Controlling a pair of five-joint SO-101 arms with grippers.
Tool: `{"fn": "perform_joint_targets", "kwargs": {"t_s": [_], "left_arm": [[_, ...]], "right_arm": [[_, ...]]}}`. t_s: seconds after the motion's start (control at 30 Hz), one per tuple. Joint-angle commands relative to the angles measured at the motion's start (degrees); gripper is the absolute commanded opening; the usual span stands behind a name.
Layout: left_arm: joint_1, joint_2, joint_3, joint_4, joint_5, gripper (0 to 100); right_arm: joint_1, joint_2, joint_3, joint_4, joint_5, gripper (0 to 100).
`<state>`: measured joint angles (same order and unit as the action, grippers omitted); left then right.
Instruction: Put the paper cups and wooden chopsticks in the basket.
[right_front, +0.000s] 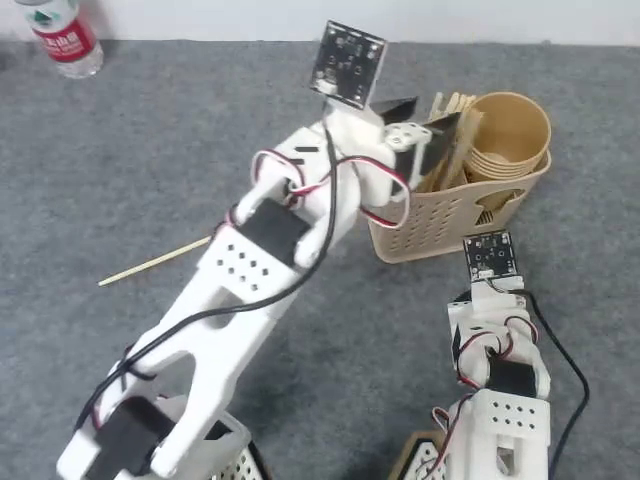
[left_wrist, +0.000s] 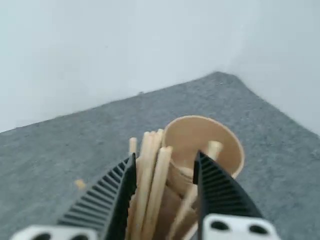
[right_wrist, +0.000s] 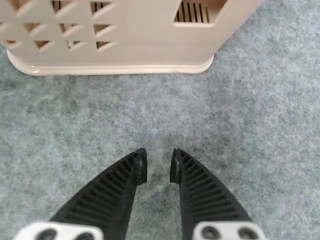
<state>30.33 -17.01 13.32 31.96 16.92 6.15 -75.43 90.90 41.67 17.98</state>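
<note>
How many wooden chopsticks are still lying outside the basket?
1. A wooden chopstick lies on the grey carpet, left of the basket in the high view, with one end running under the left arm. That arm could hide more.

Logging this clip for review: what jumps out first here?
The left arm's tool hangs open over the basket, which holds stacked paper cups and wooden chopsticks. One stray chopstick lies on the grey carpet beside that arm.
</note>
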Motion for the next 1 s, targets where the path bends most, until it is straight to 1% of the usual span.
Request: {"fn": "perform_joint_targets", "kwargs": {"t_s": [0.0, 0.1, 0.17, 0.23, 0.33, 0.43, 0.53, 0.6, 0.7, 0.77, 0.87, 0.97], "left_arm": [[-4.5, -6.5, -1.0, 7.8, -6.7, 18], [-10.1, -11.5, -1.0, 18.9, -16.4, 18], [-15.0, -13.9, -0.9, 26.3, -25.2, 18], [-21.2, -14.2, -0.8, 32.4, -36.0, 18], [-31.1, -14.2, -0.6, 38.8, -48.2, 18], [-39.2, -14.2, 0.8, 42.5, -59.5, 18], [-44.7, -14.2, 6.8, 42.4, -70.8, 18], [-47.5, -14.2, 11.9, 39.3, -75.7, 18], [-50.1, -14.1, 19.6, 31.4, -76.7, 18], [-50.5, -14.1, 24.8, 27.4, -78.1, 18], [-49.7, -14.1, 29.6, 26.3, -80.6, 18], [-49.4, -12.2, 30.2, 24.2, -81.1, 18]], "right_arm": [[-0.5, -0.6, -0.4, -1.3, 0.7, 9.7], [-0.5, -0.6, -0.4, -1.2, 0.7, 9.7], [-0.5, -0.6, -0.4, -1.2, 0.7, 9.7], [-0.5, -0.6, -0.4, -1.2, 0.7, 9.7], [-0.5, -0.6, -0.4, -1.2, 0.7, 9.7], [-0.5, -0.6, -0.4, -1.0, 0.7, 9.7], [-0.5, -0.6, -0.4, -1.0, 0.7, 9.7], [-0.5, -0.6, -0.4, -0.9, 0.7, 9.7], [-0.5, -0.6, -0.4, -0.8, 0.7, 9.7], [-0.5, -0.6, -0.4, -0.8, 0.7, 9.7], [-0.5, -0.6, -0.4, -0.8, 0.7, 9.7], [-0.5, -0.6, -0.4, -0.8, 0.7, 9.7]]}}
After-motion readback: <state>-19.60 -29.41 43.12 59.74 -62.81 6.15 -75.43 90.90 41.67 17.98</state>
